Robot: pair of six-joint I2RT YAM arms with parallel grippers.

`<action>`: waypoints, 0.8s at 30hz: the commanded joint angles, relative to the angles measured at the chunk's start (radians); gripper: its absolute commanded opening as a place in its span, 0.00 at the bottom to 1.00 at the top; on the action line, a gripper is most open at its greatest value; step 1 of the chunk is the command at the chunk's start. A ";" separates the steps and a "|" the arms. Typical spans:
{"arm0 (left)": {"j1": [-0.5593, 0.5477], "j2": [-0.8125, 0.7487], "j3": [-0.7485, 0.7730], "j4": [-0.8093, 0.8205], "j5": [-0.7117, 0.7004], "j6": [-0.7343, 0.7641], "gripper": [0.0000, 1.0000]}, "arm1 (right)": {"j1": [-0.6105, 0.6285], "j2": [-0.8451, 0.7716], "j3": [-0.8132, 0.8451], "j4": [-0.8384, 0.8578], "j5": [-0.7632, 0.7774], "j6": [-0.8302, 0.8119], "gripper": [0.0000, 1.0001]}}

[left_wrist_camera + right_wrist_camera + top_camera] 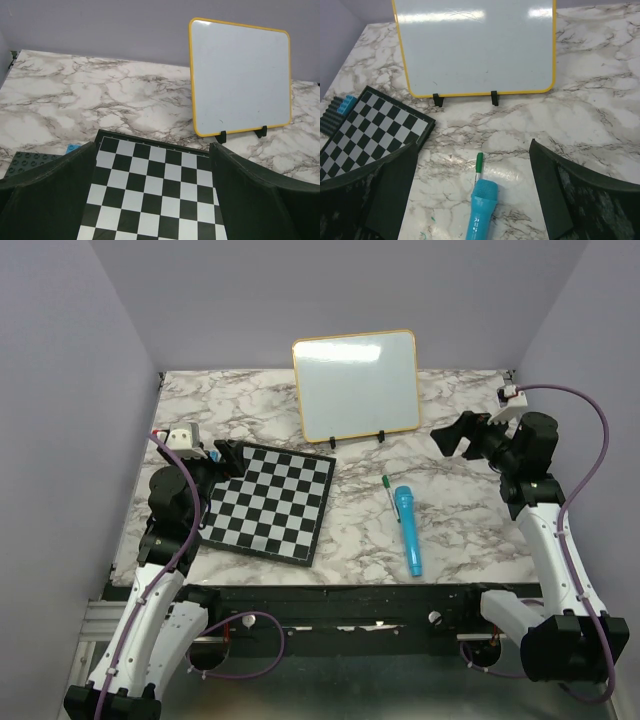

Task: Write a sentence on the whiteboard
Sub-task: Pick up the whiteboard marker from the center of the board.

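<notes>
— Where did the job stand?

— At the very start, I'd say. The whiteboard [356,385] stood propped on its little black feet at the far middle of the desk [460,540], and its face was blank, with no sentence on it.

— And the pen?

— A green marker [479,163] lay flat on the desk in front of the whiteboard, just beside a blue toy microphone [408,530] and apart from both arms.

— What were the arms doing?

— The left fingers [55,195] were spread wide high over the checkered board [268,502], holding nothing. The right fingers [570,195] were equally wide apart and empty, hanging high over the desk and touching neither the marker nor the microphone.

— So the next move?

— Probably picking up the marker. The right arm looked better placed, but it would have to drop down and close on the thin barrel without catching the microphone.
</notes>
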 commanded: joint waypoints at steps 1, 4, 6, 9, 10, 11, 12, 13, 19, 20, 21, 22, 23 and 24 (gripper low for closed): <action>-0.001 -0.004 -0.007 0.029 0.030 -0.012 0.99 | -0.007 -0.013 -0.008 -0.002 -0.056 -0.021 1.00; -0.001 -0.002 -0.008 0.029 0.028 -0.012 0.99 | -0.007 -0.030 -0.040 0.023 -0.186 -0.122 1.00; -0.001 0.001 -0.008 0.029 0.030 -0.012 0.99 | -0.007 -0.035 -0.060 0.038 -0.368 -0.186 1.00; -0.001 0.004 -0.007 0.032 0.039 -0.012 0.99 | -0.007 -0.024 -0.080 0.026 -0.519 -0.292 1.00; -0.001 0.005 -0.008 0.034 0.042 -0.014 0.99 | -0.005 -0.018 -0.070 -0.017 -0.542 -0.333 1.00; -0.001 0.009 -0.008 0.034 0.047 -0.015 0.99 | -0.005 -0.010 -0.062 -0.043 -0.575 -0.363 1.00; -0.001 0.010 -0.008 0.038 0.059 -0.015 0.99 | -0.005 0.019 -0.048 -0.081 -0.642 -0.409 1.00; -0.001 0.010 -0.008 0.040 0.062 -0.020 0.99 | -0.001 0.034 -0.036 -0.135 -0.659 -0.427 1.00; -0.001 0.010 -0.008 0.055 0.102 -0.040 0.99 | 0.193 0.088 0.007 -0.258 -0.496 -0.556 1.00; -0.002 0.010 -0.007 0.057 0.105 -0.040 0.99 | 0.227 0.090 0.004 -0.259 -0.456 -0.558 1.00; -0.001 0.009 -0.007 0.057 0.109 -0.042 0.99 | 0.258 0.097 -0.005 -0.259 -0.388 -0.558 1.00; -0.001 0.009 -0.008 0.057 0.111 -0.042 0.99 | 0.313 0.105 -0.008 -0.264 -0.360 -0.561 1.00; -0.001 0.010 -0.007 0.057 0.108 -0.040 0.99 | 0.339 0.122 -0.011 -0.267 -0.336 -0.565 1.00; -0.001 0.009 -0.007 0.051 0.105 -0.035 0.99 | 0.364 0.131 -0.014 -0.272 -0.307 -0.573 1.00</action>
